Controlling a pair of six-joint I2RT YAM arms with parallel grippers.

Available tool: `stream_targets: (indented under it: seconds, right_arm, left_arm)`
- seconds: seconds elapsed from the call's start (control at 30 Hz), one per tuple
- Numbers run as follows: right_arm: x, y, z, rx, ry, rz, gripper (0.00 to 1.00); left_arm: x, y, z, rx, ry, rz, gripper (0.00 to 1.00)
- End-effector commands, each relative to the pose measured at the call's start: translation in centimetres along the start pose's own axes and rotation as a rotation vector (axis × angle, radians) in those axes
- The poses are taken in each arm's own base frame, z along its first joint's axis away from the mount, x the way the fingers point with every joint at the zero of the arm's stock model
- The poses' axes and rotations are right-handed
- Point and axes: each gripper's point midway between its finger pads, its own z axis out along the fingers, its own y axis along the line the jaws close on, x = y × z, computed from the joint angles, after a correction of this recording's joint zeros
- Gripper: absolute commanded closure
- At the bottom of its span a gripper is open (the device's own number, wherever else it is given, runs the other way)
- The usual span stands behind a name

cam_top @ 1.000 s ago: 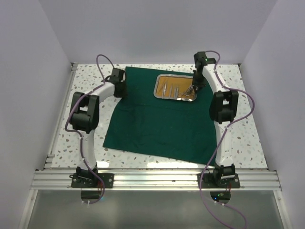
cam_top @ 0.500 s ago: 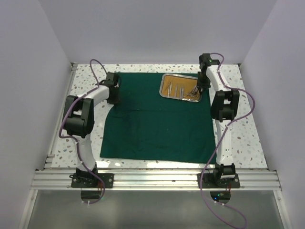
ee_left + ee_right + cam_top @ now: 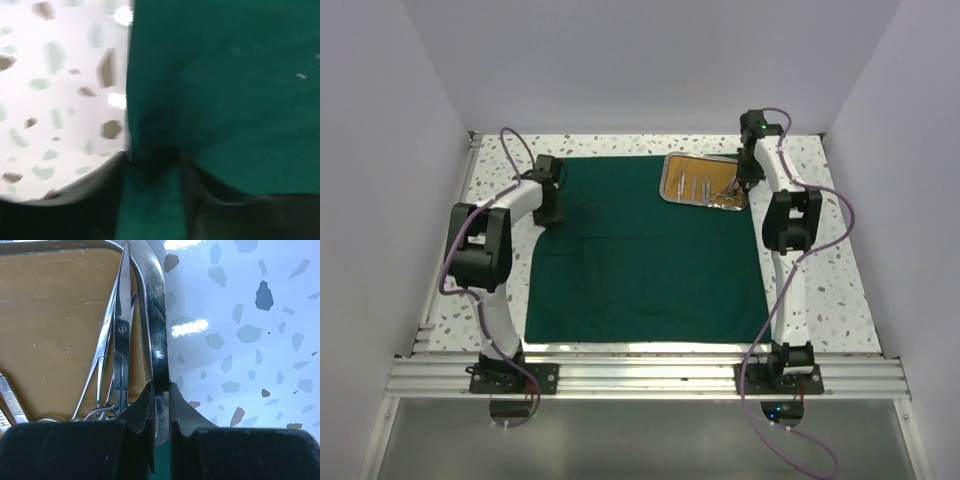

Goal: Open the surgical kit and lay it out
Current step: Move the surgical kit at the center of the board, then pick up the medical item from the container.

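Two risks worth watching. Could tilt the steel tray (image 3: 159, 335) if lifted or dragged by its right rim alone, sliding the scissors (image 3: 120, 340) and the other slim instruments, loose on the tan lining, into a heap or over the edge. Could also slip off that polished rim, with only a thin strip of metal in the pinch. Could drag the dark green cloth wrap (image 3: 650, 250) into wrinkles if pulled hard from its left edge. Might tug the tray along too, resting as it does at the cloth's far right corner.

As for the right gripper (image 3: 161, 390): almost closed, clamped on the tray's right rim at the cloth's far right corner. One finger inside the tray wall beside the scissors, the other outside over the speckled surface (image 3: 240, 330).

As for the left gripper (image 3: 150, 167): opening at the cloth's left edge, toward its far end. Blurred in the wrist view, yet with fabric bunched between the fingers, now being let go.

Otherwise spread flat and open, that cloth, with nothing lifted from the tray yet.
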Motion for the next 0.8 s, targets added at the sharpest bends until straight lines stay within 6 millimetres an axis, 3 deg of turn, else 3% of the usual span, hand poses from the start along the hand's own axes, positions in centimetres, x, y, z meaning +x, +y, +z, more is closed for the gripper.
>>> stream_targets:
  seconds: [0.0, 0.03, 0.07, 0.1, 0.13, 0.2, 0.23, 0.33, 0.37, 0.43, 0.47, 0.53, 0.57, 0.63, 0.77]
  right_arm:
    - [-1.0, -1.7, 0.7, 0.045, -0.027, 0.002, 0.91]
    - [-1.0, -1.5, 0.7, 0.035, -0.025, 0.002, 0.73]
    - [-0.8, -1.4, 0.7, 0.031, -0.022, -0.001, 0.28]
    - [-0.8, -1.5, 0.5, 0.037, -0.023, 0.002, 0.14]
    - [-0.9, -1.9, 0.2, 0.053, -0.031, 0.004, 0.01]
    - [-1.0, -2.3, -0.3, 0.066, -0.039, 0.008, 0.01]
    - [-1.6, -2.8, -1.4, 0.084, -0.065, 0.015, 0.01]
    - [-2.3, -3.7, -3.6, 0.111, -0.103, 0.032, 0.01]
    - [-3.1, -4.3, -5.6, 0.117, -0.145, 0.047, 0.01]
    - [-3.2, -4.8, -7.3, 0.12, -0.166, 0.054, 0.01]
    - [-3.8, -5.4, -9.5, 0.121, -0.205, 0.066, 0.01]
    - [-3.3, -5.6, -11.0, 0.117, -0.208, 0.079, 0.01]
    - [-3.5, -5.9, -12.8, 0.104, -0.232, 0.093, 0.01]
    - [-3.0, -5.2, -14.0, 0.049, -0.231, 0.128, 0.01]
    - [-3.1, 0.1, -16.3, -0.222, -0.258, 0.149, 0.02]
  left_arm:
    - [1.6, 4.7, 0.3, -0.161, 0.096, 0.002, 0.42]
    - [1.4, 4.6, 0.3, -0.16, 0.093, -0.003, 0.27]
    - [0.6, 4.5, 0.1, -0.157, 0.079, -0.012, 0.09]
    - [0.2, 4.6, -0.2, -0.166, 0.068, -0.018, 0.01]
    - [-0.3, 4.7, -0.6, -0.167, 0.052, -0.022, 0.0]
    - [-2.5, 4.9, -2.3, -0.175, -0.015, -0.04, 0.0]
    - [-3.3, 5.1, -3.1, -0.18, -0.038, -0.047, 0.0]
    - [-7.2, 5.6, -7.3, -0.187, -0.16, -0.106, 0.0]
    - [-7.6, 5.7, -8.2, -0.186, -0.174, -0.114, 0.0]
    - [-8.6, 5.6, -10.4, -0.162, -0.227, -0.13, 0.0]
    - [-8.9, 5.5, -11.1, -0.15, -0.243, -0.139, 0.0]
    - [-8.7, 5.2, -12.5, -0.111, -0.263, -0.148, 0.0]
    - [-8.2, 5.0, -12.9, -0.098, -0.253, -0.146, 0.01]
    - [-7.1, 4.4, -14.3, -0.068, -0.256, -0.15, 0.01]
    - [-4.0, 2.9, -16.4, 0.001, -0.274, -0.134, 0.01]
